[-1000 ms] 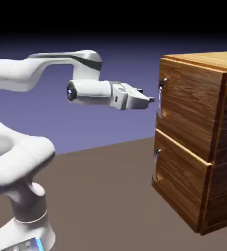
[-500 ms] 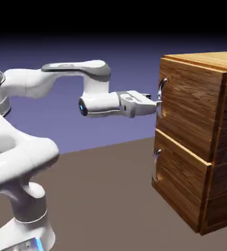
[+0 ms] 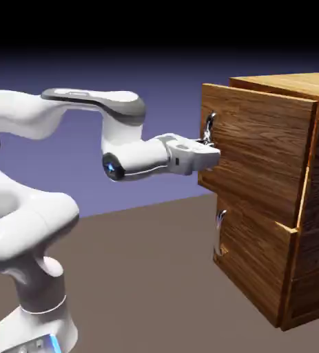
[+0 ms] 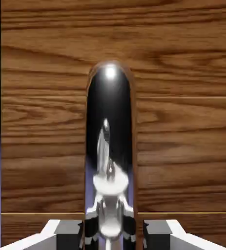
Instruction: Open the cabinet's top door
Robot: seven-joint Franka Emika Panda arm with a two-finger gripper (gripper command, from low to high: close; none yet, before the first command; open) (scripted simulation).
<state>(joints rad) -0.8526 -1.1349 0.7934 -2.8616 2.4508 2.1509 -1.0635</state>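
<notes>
Blue-violet backdrop, brown table [image 3: 155, 241]: top door [image 3: 258, 148] partly out.
We note our gripper [image 3: 209, 141] clamped on the silver handle [image 4: 110, 146]; the door juts from the cabinet [image 3: 306, 207], with more pulling left.

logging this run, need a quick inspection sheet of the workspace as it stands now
surface: brown table, bare where it shows
job's things: cabinet; top door pulled out from the front, lower panel flush
handle: silver handle fills the middle of the hand view, upright against the wood
clutter: nothing seen
gripper: gripper at the top door's handle, jaws on either side of it; a firm clamp cannot be confirmed
cables: nothing seen
surroundings: plain blue-violet backdrop, dark above
</notes>
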